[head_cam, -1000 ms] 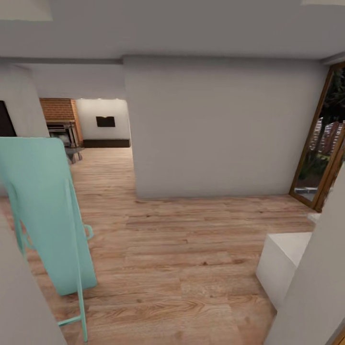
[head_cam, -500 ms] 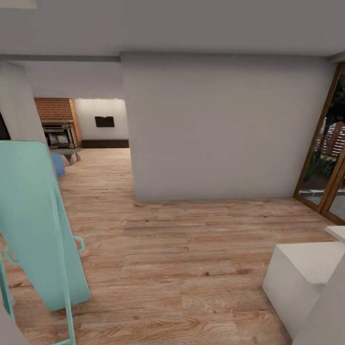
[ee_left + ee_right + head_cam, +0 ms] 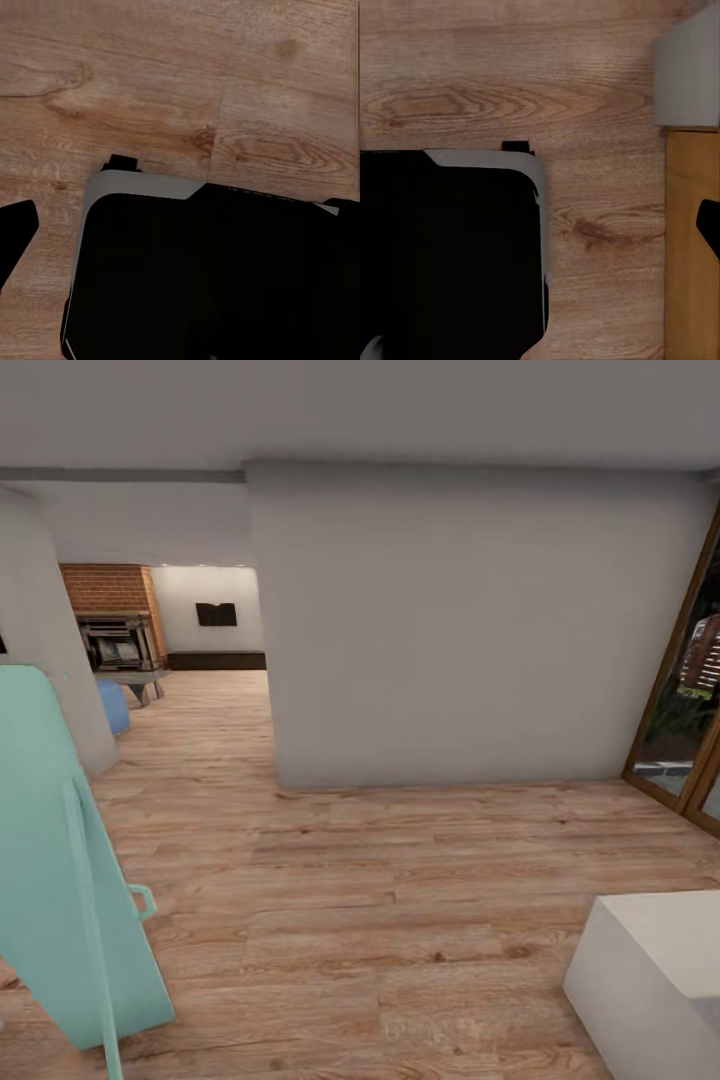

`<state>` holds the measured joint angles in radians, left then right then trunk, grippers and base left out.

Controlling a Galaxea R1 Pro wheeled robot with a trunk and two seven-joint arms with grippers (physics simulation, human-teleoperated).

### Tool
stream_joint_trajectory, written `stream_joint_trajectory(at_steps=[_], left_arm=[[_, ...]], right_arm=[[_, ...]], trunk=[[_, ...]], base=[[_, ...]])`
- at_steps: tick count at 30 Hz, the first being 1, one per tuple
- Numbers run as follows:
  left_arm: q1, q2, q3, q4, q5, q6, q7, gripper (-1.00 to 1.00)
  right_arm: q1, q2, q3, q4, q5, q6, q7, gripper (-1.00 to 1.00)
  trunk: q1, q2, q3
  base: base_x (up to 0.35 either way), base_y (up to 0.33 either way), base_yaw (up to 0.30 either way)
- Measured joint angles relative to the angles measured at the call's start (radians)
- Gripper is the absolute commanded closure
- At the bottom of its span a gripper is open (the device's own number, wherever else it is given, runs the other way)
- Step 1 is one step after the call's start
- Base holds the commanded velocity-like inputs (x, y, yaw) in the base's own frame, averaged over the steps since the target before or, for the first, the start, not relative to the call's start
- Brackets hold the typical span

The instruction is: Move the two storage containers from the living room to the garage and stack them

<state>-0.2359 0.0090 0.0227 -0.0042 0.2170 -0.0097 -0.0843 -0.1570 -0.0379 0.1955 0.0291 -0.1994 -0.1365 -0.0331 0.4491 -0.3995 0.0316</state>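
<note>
Robot in transit on wood plank floor; living room with brick fireplace lies ahead through the opening. Mint frame near left, white block near right. Claw state: can't tell for either.

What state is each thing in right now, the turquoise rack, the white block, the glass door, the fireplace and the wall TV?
Turquoise rack: upright, tilted, standing on the wood floor.
White block: resting on the floor.
Glass door: cannot tell if open or shut.
Brick fireplace: unlit.
Wall TV: screen dark.
</note>
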Motion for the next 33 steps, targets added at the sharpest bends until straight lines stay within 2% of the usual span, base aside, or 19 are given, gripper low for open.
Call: stream_joint_trajectory(at_steps=[33], left_arm=[[0.0, 0.001, 0.0, 0.0, 0.0, 0.0, 0.0, -1.0]], right_arm=[[0.0, 0.004, 0.0, 0.0, 0.002, 0.005, -0.001, -1.0]], trunk=[[0.0, 0.0, 0.0]], base=[[0.324, 0.0, 0.0]])
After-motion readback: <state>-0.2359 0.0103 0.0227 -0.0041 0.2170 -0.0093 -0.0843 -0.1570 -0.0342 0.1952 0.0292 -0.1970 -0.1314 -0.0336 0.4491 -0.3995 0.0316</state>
